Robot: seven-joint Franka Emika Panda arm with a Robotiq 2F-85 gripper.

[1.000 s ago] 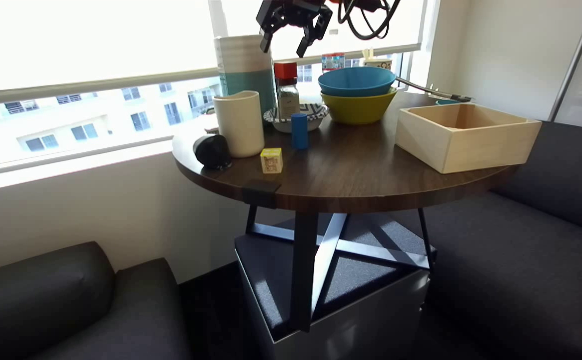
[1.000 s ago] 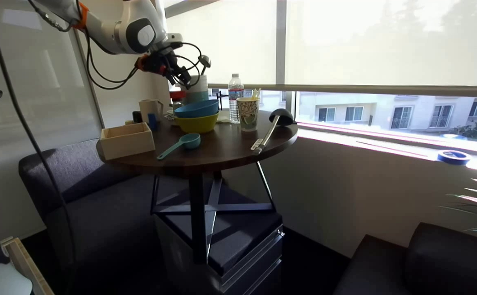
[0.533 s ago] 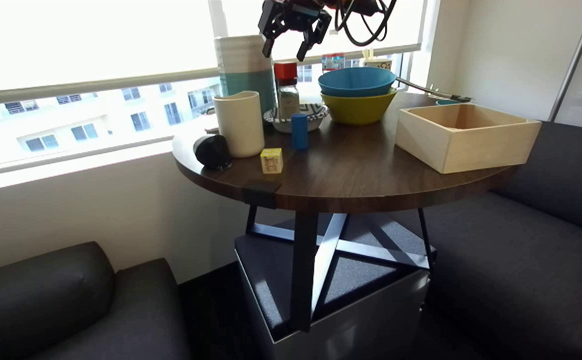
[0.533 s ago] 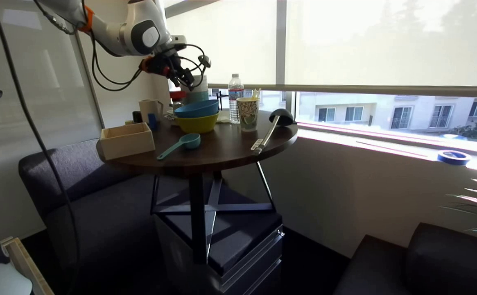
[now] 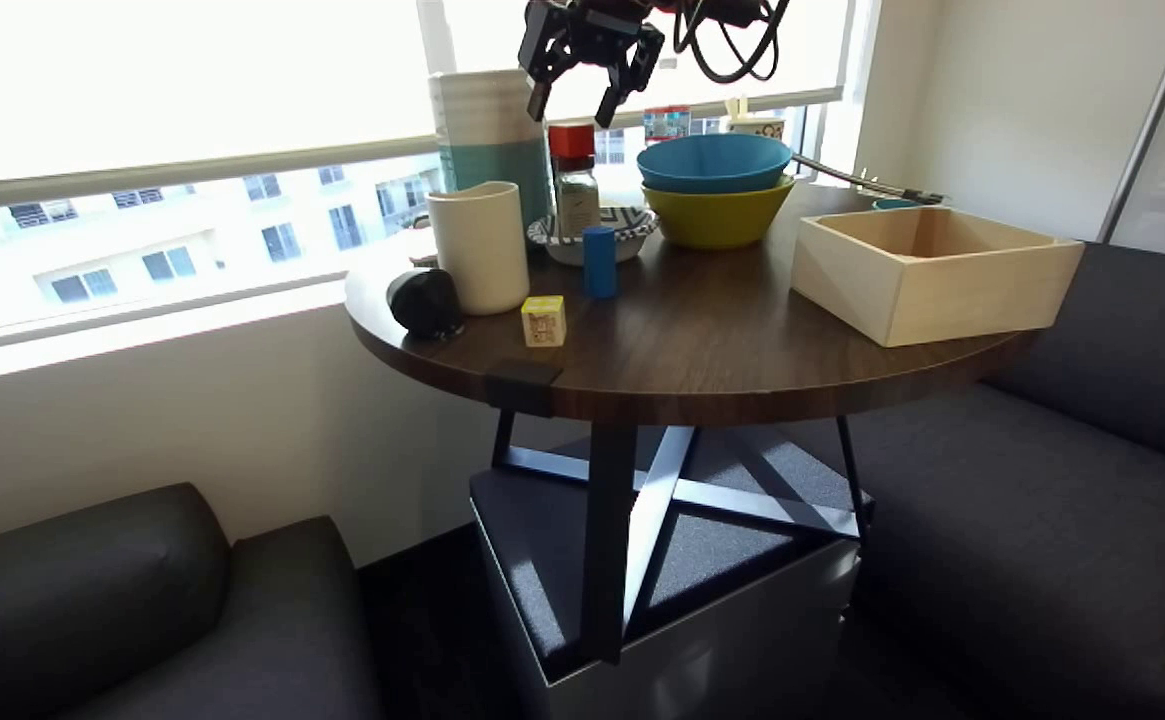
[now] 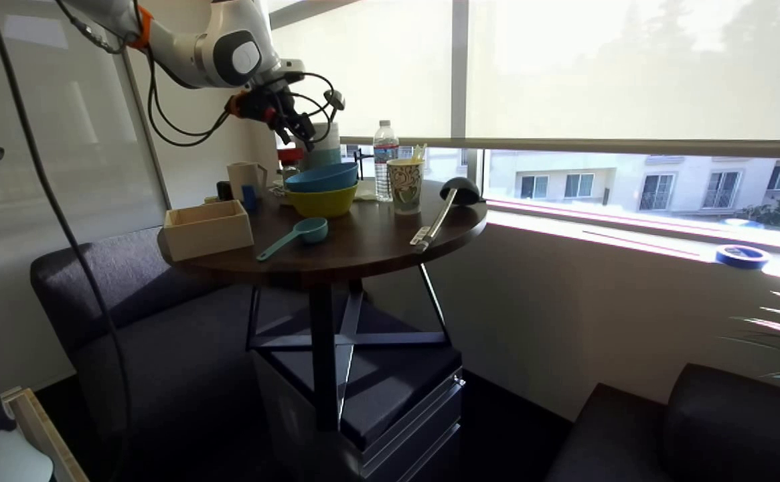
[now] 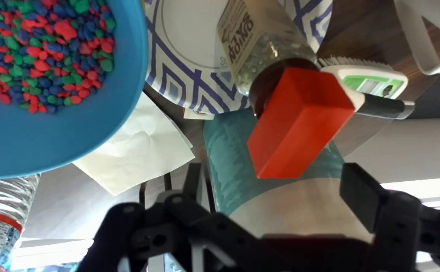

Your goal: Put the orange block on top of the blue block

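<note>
The orange block (image 7: 299, 124) sat high, on the dark cap (image 7: 267, 85) of the spice jar (image 7: 259, 41), and the jar seemed to stand inside the patterned bowl (image 7: 182, 87). I judged the block to be light and stiff, of wood or hard plastic, hence not fragile; its smooth faces could slip a little if only an edge was gripped. The best place to take hold was probably across two long side faces, near their middle and not too low, so that the cap was left free. In the wrist view the block lay slantwise to the line between the fingers (image 7: 361, 196), therefore a small turn was perhaps needed. Pressing down or sideways carried a risk, because the jar could tip.

The hand (image 5: 572, 112) was spread wide and held nothing; in both exterior views it hung just above the block, and no contact was to be seen.

Farther out, the blue block (image 5: 599, 262) stood upright on the table (image 5: 702, 340), near the yellow-tan cube (image 5: 544, 322). Its top was narrow, so a level, centred and gentle release was likely required.
</note>
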